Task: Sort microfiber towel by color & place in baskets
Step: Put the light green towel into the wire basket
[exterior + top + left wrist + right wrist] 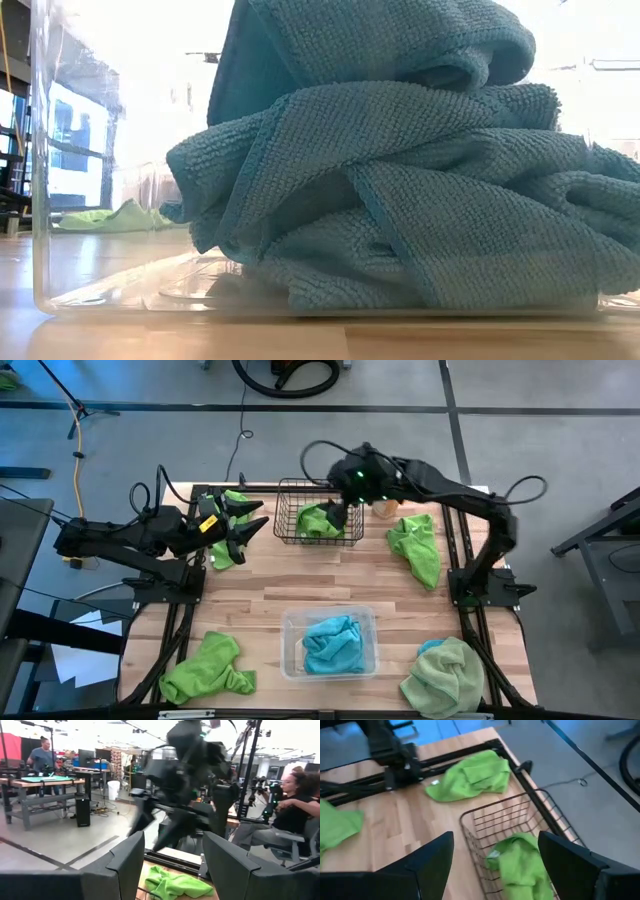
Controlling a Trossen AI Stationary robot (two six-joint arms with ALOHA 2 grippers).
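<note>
In the high view the right gripper hangs over the black wire basket at the upper centre of the frame, its fingers spread apart and grasping nothing; the right wrist view shows the two dark fingers well apart above the basket's mesh wall. A lime green towel lies crumpled inside that basket, released and free of the fingers. The left gripper sits at the upper left of the frame, just left of the basket, its fingers parted and empty, raised above another lime green towel that lies on the wooden table beside the left arm's base. In the left wrist view the parted fingers frame a green towel low in the picture, with the right arm blurred beyond and people seated and standing in the room behind. A third lime green towel lies at the right of centre in the high view, near the right arm's base. A fourth lime green towel lies at the lower left. The clear plastic tub stands at the lower centre and holds a heap of turquoise towels, which fill most of the low view. The larger pale sage towel is bunched at the lower right corner.
</note>
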